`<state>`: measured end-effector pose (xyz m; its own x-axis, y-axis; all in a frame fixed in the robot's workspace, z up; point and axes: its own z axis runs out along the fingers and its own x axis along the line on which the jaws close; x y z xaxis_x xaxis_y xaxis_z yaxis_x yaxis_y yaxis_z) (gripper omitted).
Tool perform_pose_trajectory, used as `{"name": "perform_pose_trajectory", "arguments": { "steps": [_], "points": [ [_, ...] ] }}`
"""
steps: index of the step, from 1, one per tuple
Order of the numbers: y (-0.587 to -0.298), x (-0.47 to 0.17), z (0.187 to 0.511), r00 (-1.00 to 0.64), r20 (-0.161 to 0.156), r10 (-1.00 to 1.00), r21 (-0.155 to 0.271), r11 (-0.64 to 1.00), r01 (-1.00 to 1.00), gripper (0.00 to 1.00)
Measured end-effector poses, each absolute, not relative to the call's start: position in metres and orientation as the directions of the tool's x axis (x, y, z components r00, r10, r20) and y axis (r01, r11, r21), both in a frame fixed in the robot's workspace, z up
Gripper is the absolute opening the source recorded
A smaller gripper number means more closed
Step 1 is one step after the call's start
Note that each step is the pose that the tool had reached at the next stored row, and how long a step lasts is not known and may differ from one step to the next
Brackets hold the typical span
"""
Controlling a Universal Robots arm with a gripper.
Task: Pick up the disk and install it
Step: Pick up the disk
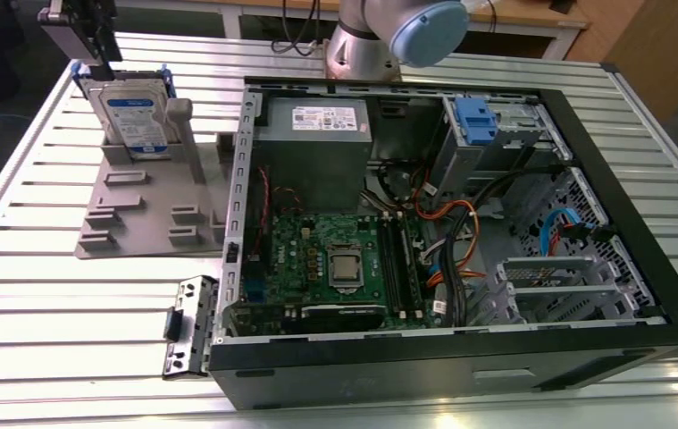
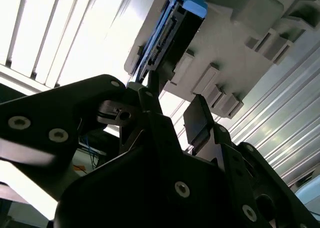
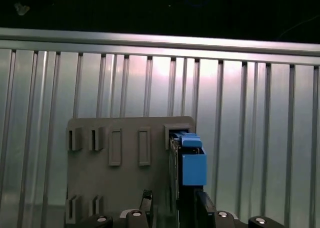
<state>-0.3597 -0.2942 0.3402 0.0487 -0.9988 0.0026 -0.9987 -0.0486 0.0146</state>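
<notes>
The disk (image 1: pixel 134 114) stands upright on its edge in a slot of the grey plastic holder (image 1: pixel 136 214), at the exterior view's far left. Its white-and-blue label faces the front, and a blue carrier frames it. Just above the disk's top edge hangs my gripper (image 1: pixel 96 55). In the first wrist view the disk (image 3: pixel 189 163) is edge-on, with my gripper (image 3: pixel 174 204) open and its fingers apart, close to the blue carrier. The second wrist view has the disk (image 2: pixel 170 33) beyond the gripper (image 2: pixel 175 108), with nothing between the fingers.
An open computer case (image 1: pixel 624 268) lies on the slatted metal table (image 1: pixel 29 304), to the exterior view's right of the holder. Inside it are a grey metal box (image 1: pixel 311 134), a silver cage with a blue latch (image 1: pixel 480 121), a green board and cables. A loose bracket (image 1: pixel 189 326) lies beside the case.
</notes>
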Motion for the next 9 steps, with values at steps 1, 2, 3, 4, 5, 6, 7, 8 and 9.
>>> {"name": "perform_pose_trajectory", "arguments": {
  "steps": [1,2,3,4,5,6,7,8,9],
  "points": [
    [-0.2935,-0.3601,0.3395,0.051,0.001,-0.999,0.014,-0.051,-0.999,0.47],
    [-0.2927,-0.3605,0.3387,0.054,0.000,-0.999,0.014,-0.054,-0.998,0.47],
    [-0.2920,-0.3610,0.3378,0.057,-0.002,-0.998,0.014,-0.057,-0.998,0.47],
    [-0.2913,-0.3616,0.3367,0.060,-0.003,-0.998,0.014,-0.060,-0.998,0.47],
    [-0.2906,-0.3623,0.3358,0.062,-0.005,-0.998,0.013,-0.063,-0.998,0.47],
    [-0.2897,-0.3634,0.3349,0.064,-0.006,-0.998,0.013,-0.064,-0.998,0.47],
    [-0.2882,-0.3647,0.3341,0.064,-0.008,-0.998,0.013,-0.064,-0.998,0.47],
    [-0.2862,-0.3663,0.3335,0.064,-0.008,-0.998,0.013,-0.064,-0.998,0.47],
    [-0.2841,-0.3684,0.3330,0.064,-0.009,-0.998,0.013,-0.064,-0.998,0.47]
  ]
}}
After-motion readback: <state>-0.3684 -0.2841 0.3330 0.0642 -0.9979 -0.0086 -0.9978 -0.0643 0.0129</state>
